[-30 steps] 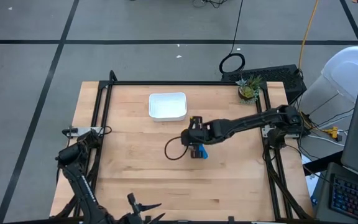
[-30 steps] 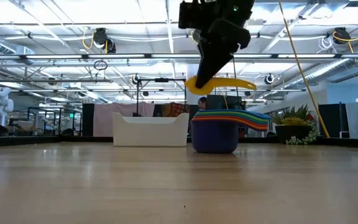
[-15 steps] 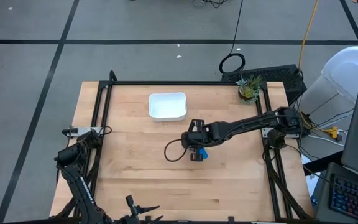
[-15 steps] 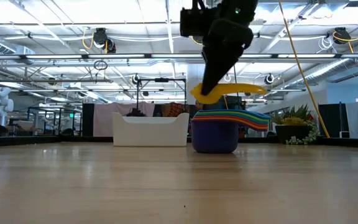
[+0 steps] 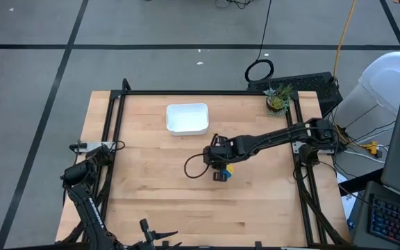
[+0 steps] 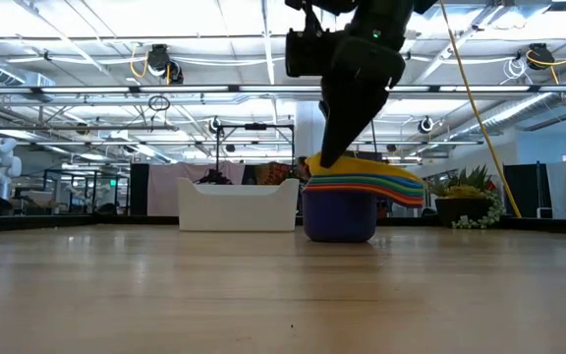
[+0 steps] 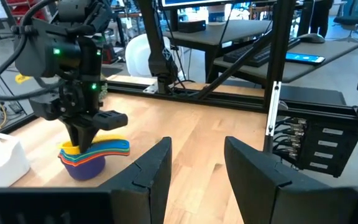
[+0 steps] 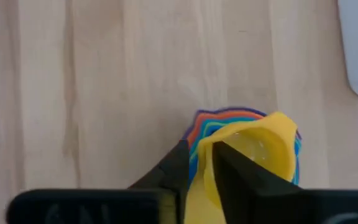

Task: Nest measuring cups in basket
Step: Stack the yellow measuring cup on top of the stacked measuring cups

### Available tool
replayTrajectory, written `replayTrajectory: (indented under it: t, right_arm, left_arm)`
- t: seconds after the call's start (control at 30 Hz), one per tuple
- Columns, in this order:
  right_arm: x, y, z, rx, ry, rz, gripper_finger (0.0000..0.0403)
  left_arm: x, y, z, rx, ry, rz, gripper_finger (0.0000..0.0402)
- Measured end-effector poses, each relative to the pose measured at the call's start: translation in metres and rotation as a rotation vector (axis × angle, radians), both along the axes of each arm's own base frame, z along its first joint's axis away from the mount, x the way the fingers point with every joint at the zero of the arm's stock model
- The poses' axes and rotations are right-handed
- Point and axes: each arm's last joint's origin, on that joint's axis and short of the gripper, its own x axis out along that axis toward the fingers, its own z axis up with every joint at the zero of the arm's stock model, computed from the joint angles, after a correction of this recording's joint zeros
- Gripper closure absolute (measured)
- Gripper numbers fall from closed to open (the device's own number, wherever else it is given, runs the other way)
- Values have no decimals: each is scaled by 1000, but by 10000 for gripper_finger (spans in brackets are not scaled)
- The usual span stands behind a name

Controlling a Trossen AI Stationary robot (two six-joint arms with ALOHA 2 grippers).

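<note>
Several measuring cups stand nested in one stack [image 6: 342, 208] on the table right of its middle, the dark blue one lowest, seen also in the left wrist view [image 7: 84, 163]. The yellow cup [image 8: 257, 149] sits on top of that stack. My right gripper [image 8: 197, 155] hangs over it, pointing down, opening to let go of the yellow cup [image 6: 362, 169]. The white basket [image 5: 187, 118] rests on its base toward the far edge, apart from the stack. My left gripper [image 7: 194, 158] waits open at the near left corner. My right gripper is letting go of the wall of the yellow cup's bowl [image 8: 205, 163], one finger [image 8: 232, 171] inside the bowl and the other [image 8: 178, 165] outside. The fingers come from above, slanting down. The cup sits in the top of the stack, its handle [image 6: 401, 183] pointing right.
A small potted green plant [image 5: 278, 101] stands at the far right corner. A black metal frame [image 5: 207, 92] runs around the table's edges. A dark cable loop [image 5: 194, 167] hangs left of the right gripper. Bare wood lies near and left of the stack.
My right gripper has come down and has carried the yellow cup from clear above the stack down onto its top, and is now opening to let go. The stack itself has stayed where it was.
</note>
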Motion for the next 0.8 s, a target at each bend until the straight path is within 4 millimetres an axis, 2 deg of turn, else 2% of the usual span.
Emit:
replayTrajectory:
  t: [0.23,0.4,0.7,0.8]
  right_arm:
    - [1,1,0,30,-5,13,272]
    - [-1,1,3,29,-5,13,236]
    - [-6,0,3,23,36,12,221]
    - [-12,-1,10,14,47,22,220]
  left_arm:
    - [0,0,0,-10,-5,1,250]
    - [0,-1,0,-11,-6,0,250]
    - [0,-1,0,-13,-6,0,250]
    - [0,-1,0,-14,-2,-3,250]
